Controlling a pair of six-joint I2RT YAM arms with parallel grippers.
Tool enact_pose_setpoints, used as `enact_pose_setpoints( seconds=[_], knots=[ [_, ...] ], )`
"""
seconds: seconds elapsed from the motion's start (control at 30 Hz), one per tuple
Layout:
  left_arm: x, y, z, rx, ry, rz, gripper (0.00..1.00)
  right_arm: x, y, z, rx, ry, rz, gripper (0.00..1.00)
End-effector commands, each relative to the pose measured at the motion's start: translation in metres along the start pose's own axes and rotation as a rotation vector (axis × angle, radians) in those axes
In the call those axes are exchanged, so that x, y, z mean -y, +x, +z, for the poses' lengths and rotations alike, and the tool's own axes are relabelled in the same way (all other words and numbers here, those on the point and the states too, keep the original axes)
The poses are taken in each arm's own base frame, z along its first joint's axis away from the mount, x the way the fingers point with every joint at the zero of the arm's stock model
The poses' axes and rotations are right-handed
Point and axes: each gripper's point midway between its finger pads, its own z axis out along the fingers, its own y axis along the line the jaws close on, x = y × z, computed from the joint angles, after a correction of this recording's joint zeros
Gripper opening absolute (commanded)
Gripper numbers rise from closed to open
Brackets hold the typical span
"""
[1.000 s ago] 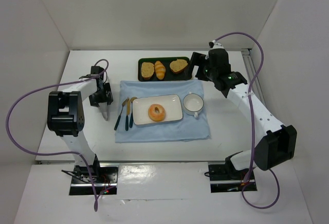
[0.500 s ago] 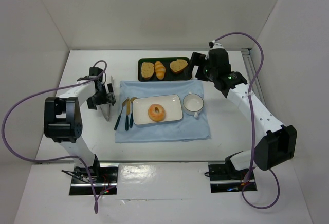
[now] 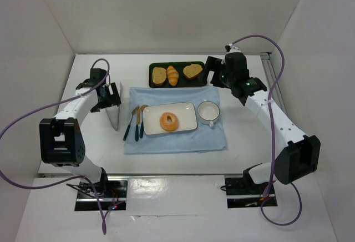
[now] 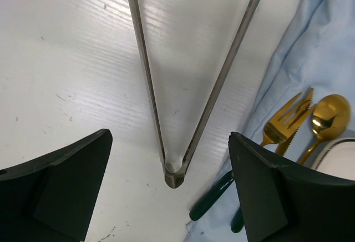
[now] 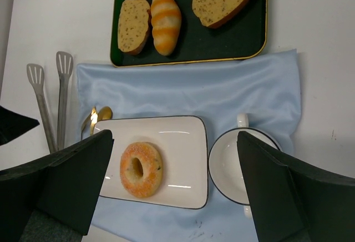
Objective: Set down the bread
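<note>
Top external shows the left gripper (image 3: 109, 96) drawn back toward ten o'clock, jaws wide and empty, tongs (image 3: 116, 114) lying below it — the bread (image 3: 169, 121) sits on the plate (image 3: 188, 109) at centre, seemingly placed, right gripper (image 3: 212, 71) wide too.

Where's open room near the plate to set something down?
Free: the blue cloth strip on the plate's near side, and bare table right of the bowl. Crowded: fork and spoon between tongs and plate; tray close behind.

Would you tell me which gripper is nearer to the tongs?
Left. The left gripper hovers right above the tongs, fingers either side; the right gripper is far off, beside the dark tray.
</note>
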Motion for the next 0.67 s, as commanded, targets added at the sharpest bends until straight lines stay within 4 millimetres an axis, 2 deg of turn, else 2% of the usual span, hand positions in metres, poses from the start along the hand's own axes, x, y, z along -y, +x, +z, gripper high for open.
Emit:
enact_pose_setpoints(
  seconds=[0.0, 0.13, 0.17, 0.23, 0.27, 0.3, 0.33, 0.37, 0.43, 0.47, 0.53, 0.57, 0.6, 0.63],
  knots=[
    [0.001, -0.027, -0.032, 0.132, 0.022, -0.055, 1.0, -0.006, -0.014, -0.011, 0.05, -0.028, 0.011, 1.0],
    [0.012, -0.052, -0.081, 0.283, 0.137, -0.104, 1.0, -0.001, -0.012, -0.008, 0.043, -0.002, 0.011, 1.0],
    [0.017, -0.055, -0.102, 0.334, 0.197, -0.115, 1.0, 0.001, -0.01, -0.005, 0.035, 0.003, 0.002, 1.0],
    [0.029, -0.048, -0.119, 0.353, 0.281, -0.126, 1.0, 0.006, -0.009, -0.003, 0.023, 0.035, 0.002, 1.0],
    [0.039, -0.044, -0.137, 0.376, 0.341, -0.114, 1.0, 0.007, -0.002, 0.004, -0.002, 0.052, -0.004, 1.0],
    [0.043, -0.037, -0.142, 0.37, 0.358, -0.117, 1.0, 0.015, 0.002, 0.006, -0.023, 0.095, -0.006, 1.0],
    [0.045, -0.021, -0.138, 0.335, 0.351, -0.109, 1.0, 0.016, -0.001, 0.008, -0.025, 0.113, -0.007, 1.0],
    [0.049, -0.012, -0.141, 0.332, 0.366, -0.091, 0.99, 0.014, 0.01, 0.014, -0.057, 0.132, -0.012, 1.0],
    [0.054, 0.013, -0.144, 0.304, 0.376, -0.066, 0.97, 0.019, 0.016, 0.015, -0.063, 0.191, -0.024, 1.0],
    [0.059, 0.027, -0.145, 0.279, 0.383, -0.049, 0.97, 0.011, 0.019, 0.017, -0.062, 0.194, -0.046, 1.0],
    [0.057, 0.041, -0.149, 0.276, 0.378, -0.037, 0.97, 0.01, 0.021, 0.015, -0.035, 0.245, -0.054, 1.0],
    [0.056, 0.046, -0.159, 0.298, 0.402, -0.029, 0.97, 0.005, 0.028, 0.013, -0.036, 0.242, -0.058, 1.0],
    [0.056, 0.057, -0.161, 0.285, 0.406, -0.021, 0.97, 0.003, 0.028, 0.012, -0.028, 0.249, -0.046, 1.0],
    [0.055, 0.059, -0.168, 0.296, 0.421, -0.016, 0.97, 0.006, 0.027, 0.011, -0.01, 0.286, -0.051, 1.0]
  ],
)
